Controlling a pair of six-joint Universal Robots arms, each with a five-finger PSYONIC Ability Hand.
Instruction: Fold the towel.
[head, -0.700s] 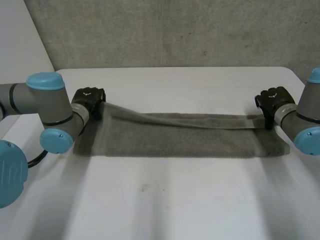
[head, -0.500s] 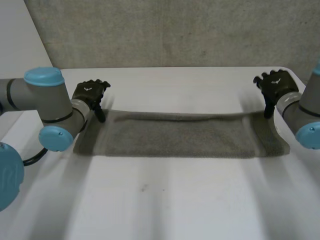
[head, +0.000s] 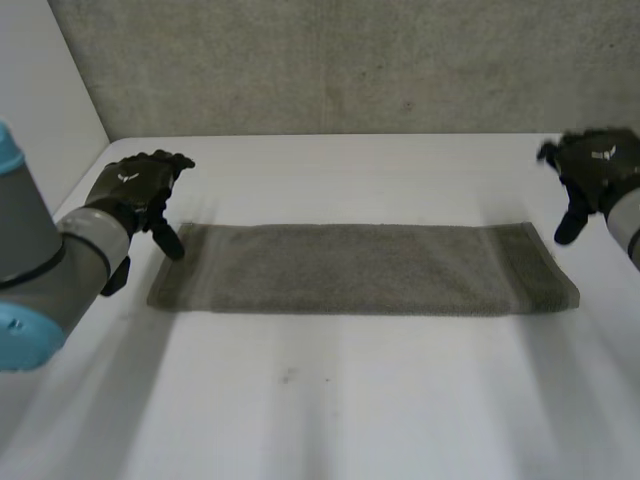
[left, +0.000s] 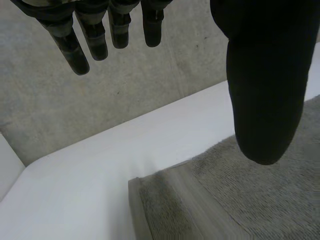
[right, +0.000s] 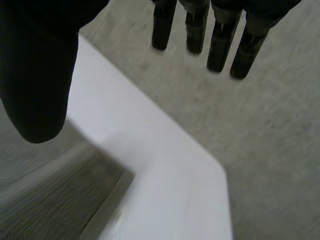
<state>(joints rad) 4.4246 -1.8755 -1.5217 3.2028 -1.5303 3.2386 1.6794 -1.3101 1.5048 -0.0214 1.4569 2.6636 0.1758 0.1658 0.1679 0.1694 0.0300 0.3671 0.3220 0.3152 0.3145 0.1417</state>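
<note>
The grey towel (head: 360, 268) lies flat on the white table (head: 330, 400) as a long, narrow strip stretched between my two hands. Its doubled edge suggests the lengthwise fold is done, and I judge the end-to-end fold is not yet made. My left hand (head: 140, 190) and right hand (head: 595, 165) hover by its far corners, fingers spread, holding nothing. Beyond them is a concrete wall (head: 350, 60).

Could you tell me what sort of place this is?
Probably a robotics lab bench: a white table against a rough grey wall, a grey towel flat between the left hand and right hand.
</note>
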